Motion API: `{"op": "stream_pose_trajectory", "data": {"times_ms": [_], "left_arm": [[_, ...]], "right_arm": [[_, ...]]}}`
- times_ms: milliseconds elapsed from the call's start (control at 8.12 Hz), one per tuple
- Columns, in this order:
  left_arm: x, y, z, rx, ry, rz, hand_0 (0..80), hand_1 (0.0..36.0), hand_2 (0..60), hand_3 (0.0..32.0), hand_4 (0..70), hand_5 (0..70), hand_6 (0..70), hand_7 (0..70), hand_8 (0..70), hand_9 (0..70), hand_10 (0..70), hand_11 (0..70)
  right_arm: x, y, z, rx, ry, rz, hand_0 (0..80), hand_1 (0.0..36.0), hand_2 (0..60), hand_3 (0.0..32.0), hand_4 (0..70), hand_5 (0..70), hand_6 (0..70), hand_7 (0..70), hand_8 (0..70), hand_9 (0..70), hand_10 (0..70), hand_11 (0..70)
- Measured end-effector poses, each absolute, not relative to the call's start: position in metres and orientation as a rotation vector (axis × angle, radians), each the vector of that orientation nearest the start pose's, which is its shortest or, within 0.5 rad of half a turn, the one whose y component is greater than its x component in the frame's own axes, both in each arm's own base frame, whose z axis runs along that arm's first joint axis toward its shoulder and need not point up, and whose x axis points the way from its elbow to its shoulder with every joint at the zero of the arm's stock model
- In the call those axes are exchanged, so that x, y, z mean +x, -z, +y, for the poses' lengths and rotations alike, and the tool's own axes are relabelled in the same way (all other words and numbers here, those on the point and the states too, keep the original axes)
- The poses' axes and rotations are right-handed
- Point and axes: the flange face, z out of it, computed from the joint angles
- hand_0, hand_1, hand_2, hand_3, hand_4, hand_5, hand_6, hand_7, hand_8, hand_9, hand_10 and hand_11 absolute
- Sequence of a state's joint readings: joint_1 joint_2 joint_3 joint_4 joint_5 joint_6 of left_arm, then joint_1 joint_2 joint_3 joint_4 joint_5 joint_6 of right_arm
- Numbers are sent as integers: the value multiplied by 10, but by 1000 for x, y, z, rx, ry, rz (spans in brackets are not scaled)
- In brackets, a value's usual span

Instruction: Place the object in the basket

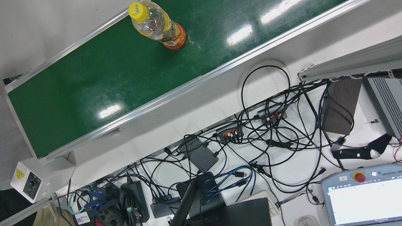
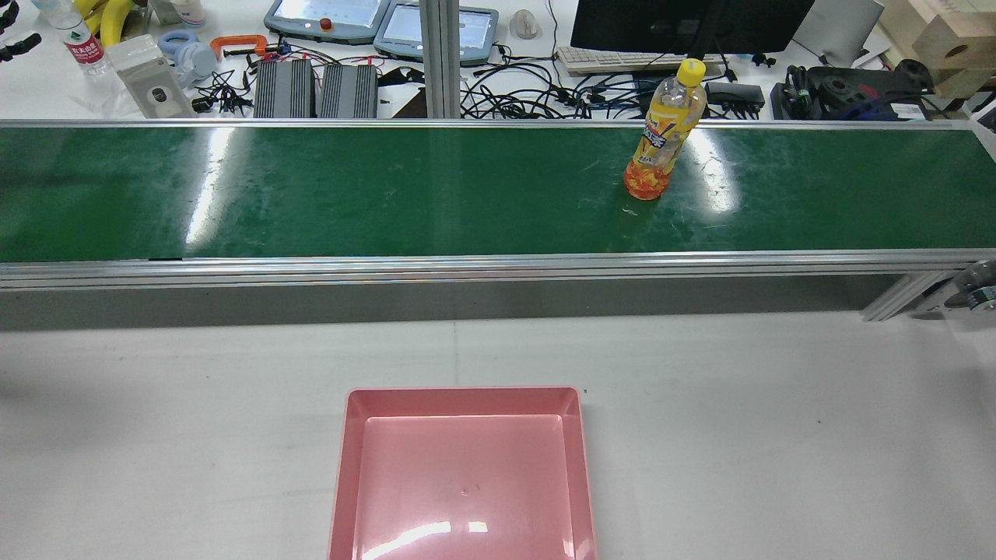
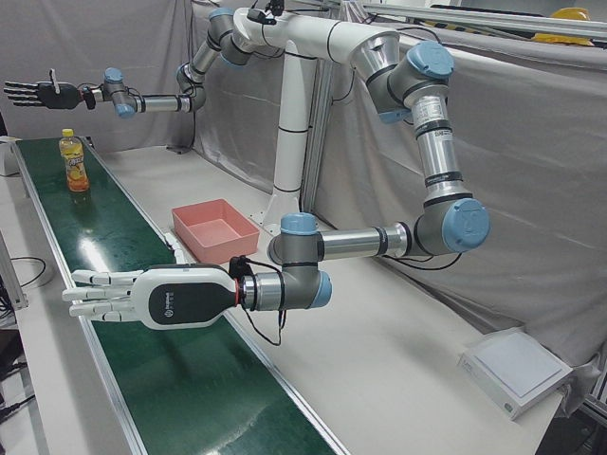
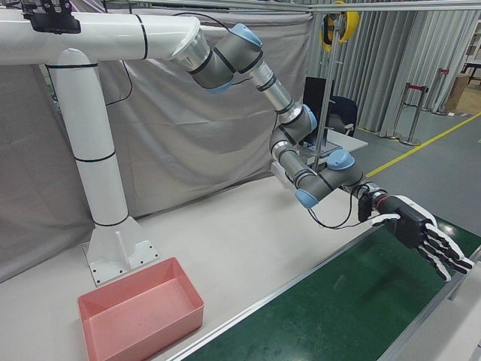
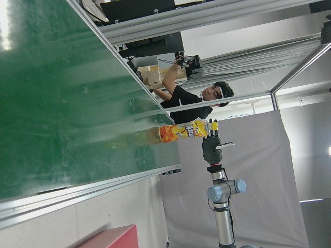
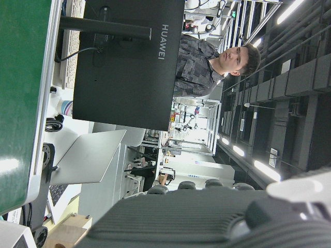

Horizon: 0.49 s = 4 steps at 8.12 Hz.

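Both hands are spread flat with fingers apart and hold nothing: the left hand [image 3: 114, 296] hovers over one end of the green belt [image 2: 389, 190], the right hand [image 4: 422, 241] over the other. An upright yellow-capped bottle [image 2: 663, 132] stands on the belt midway between its two rails, with bare belt on either side. On the white surface [image 2: 778, 435], well apart from the bottle, sits the empty pink basket [image 2: 463, 404].
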<state>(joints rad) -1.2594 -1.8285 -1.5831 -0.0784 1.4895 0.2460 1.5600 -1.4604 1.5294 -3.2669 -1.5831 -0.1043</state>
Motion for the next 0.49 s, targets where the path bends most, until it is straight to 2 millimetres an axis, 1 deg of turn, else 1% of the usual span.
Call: {"op": "stream_pose_trajectory", "data": {"times_ms": [246,492], "left_arm": [[53,-529,-627,-10,1633,2384,473,145,89,0,0,142,10,0,0,7,64,111],[54,-529,-627,-11,1633,2384,477,147,88,0,1,146,9,0,0,8,62,108]], "right_arm": [[126,-663,-533,-90,2348,2222,0,0,0,0,0,0,0,0,0,0,0,0],[126,-663,-533,-90,2347,2223,0,0,0,0,0,0,0,0,0,0,0,0]]}}
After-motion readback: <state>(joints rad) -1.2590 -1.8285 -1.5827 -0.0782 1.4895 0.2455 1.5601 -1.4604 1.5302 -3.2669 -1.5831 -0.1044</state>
